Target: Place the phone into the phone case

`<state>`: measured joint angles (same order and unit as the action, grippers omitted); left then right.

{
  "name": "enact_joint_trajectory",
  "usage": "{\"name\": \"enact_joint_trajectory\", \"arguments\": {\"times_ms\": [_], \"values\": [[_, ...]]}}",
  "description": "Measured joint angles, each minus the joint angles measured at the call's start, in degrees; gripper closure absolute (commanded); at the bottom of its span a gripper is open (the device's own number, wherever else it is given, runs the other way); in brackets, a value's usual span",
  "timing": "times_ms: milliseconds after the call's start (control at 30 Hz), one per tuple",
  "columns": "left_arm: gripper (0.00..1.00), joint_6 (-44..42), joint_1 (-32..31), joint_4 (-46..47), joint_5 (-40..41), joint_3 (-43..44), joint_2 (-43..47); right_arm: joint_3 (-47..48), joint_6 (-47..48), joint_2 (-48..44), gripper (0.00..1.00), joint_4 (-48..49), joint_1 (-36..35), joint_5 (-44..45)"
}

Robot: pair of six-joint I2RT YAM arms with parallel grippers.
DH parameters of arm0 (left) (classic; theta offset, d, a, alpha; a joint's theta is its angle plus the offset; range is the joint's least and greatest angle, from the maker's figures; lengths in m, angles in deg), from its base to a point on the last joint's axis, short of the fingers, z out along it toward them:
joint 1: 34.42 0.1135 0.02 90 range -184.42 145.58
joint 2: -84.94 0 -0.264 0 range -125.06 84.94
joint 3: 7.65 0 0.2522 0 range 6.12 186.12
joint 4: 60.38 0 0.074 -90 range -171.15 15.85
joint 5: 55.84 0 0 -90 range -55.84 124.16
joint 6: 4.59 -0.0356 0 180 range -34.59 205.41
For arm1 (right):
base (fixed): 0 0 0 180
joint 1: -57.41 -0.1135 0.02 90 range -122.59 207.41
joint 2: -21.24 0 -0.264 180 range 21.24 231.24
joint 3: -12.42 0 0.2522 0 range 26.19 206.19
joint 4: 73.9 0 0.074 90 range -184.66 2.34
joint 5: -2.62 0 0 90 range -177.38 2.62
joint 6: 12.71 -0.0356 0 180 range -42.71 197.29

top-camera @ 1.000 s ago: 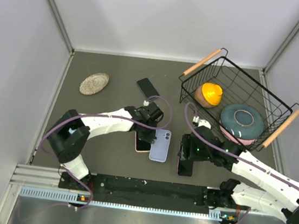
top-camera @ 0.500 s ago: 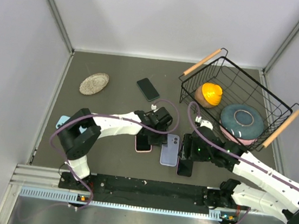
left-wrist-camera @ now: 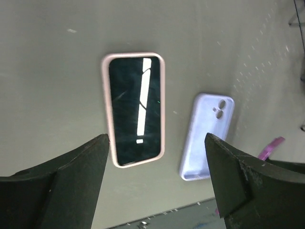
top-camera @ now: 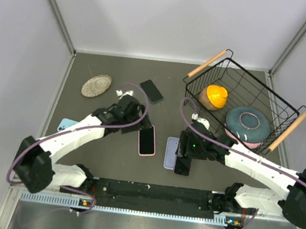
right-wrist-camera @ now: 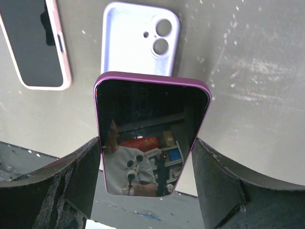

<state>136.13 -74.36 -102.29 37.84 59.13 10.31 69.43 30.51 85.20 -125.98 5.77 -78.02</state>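
The phone [right-wrist-camera: 151, 125] is grasped across its width in my right gripper [right-wrist-camera: 147, 143], raised above the desk. The lilac case [right-wrist-camera: 139, 42] lies flat just left of it, and a pink-cased phone [top-camera: 147, 140] lies left of that. My left gripper [top-camera: 132, 113] hangs nearby, released and holding nothing.

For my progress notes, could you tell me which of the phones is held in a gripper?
The purple-rimmed phone, clamped in the right gripper; the pink-cased phone and the black phone lie free on the table.
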Motion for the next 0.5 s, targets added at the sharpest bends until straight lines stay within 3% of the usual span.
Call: {"name": "enact_joint_trajectory", "arguments": {"times_ms": [167,500], "values": [[0.14,-2.34,5.73,-1.88,2.56,-5.27,8.35,5.73,-0.9,6.51,0.79,2.27,0.0,1.03],[0.14,-5.46,6.56,-3.37,3.63,-8.37,13.25,9.79,-1.4,17.55,0.78,6.16,0.0,4.0]]}}
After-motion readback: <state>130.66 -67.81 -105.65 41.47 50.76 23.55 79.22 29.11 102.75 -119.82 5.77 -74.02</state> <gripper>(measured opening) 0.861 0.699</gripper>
